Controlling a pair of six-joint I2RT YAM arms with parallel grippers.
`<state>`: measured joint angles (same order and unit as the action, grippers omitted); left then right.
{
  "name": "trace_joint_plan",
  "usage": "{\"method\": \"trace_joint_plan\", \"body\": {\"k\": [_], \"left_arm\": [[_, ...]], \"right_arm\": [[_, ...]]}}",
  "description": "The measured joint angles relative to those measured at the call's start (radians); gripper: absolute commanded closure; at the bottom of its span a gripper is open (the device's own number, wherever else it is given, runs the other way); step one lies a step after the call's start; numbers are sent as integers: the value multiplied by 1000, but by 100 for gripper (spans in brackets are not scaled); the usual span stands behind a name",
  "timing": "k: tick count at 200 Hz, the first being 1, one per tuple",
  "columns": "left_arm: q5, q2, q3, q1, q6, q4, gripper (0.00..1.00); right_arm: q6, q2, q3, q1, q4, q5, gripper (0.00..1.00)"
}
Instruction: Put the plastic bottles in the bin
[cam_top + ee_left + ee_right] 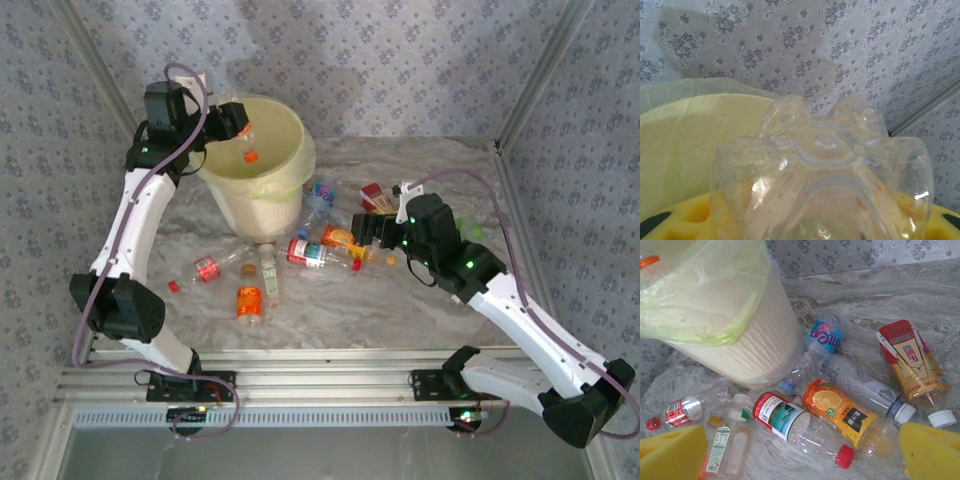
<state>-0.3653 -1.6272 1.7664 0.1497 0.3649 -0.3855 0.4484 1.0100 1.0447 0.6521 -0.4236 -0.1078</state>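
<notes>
My left gripper [238,126] is shut on a clear plastic bottle [249,150] with an orange cap, hanging cap-down over the mouth of the cream bin [252,206]. In the left wrist view the bottle's lumpy base [825,175] sits between the yellow pads [685,220], with the bag-lined bin [680,135] behind. My right gripper [362,232] [800,460] is open above the bottles on the table. Between its yellow pads [670,455] lie a red-capped bottle [790,422] and an orange-label bottle [840,412].
More bottles lie by the bin [755,340]: a blue-label one [824,336], a red-and-gold one [910,362], a clear one with a white cap [875,390]. Further left lie a small red-label bottle [207,268] and an orange one [249,300]. Patterned walls close in the table.
</notes>
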Motion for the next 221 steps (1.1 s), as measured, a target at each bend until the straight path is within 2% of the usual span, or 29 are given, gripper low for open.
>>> {"method": "trace_joint_plan", "body": {"k": [54,149,221], "left_arm": [[23,-90,72,0,-59,-40,53],[71,-106,116,4,-156,-121,51],[113,-242,198,72,-216,-245,46]], "right_arm": [[-5,7,24,-2,-7,44,0],[-45,-40,24,-3,-42,68,0],[-87,-57,17,-3,-140,44,0]]}}
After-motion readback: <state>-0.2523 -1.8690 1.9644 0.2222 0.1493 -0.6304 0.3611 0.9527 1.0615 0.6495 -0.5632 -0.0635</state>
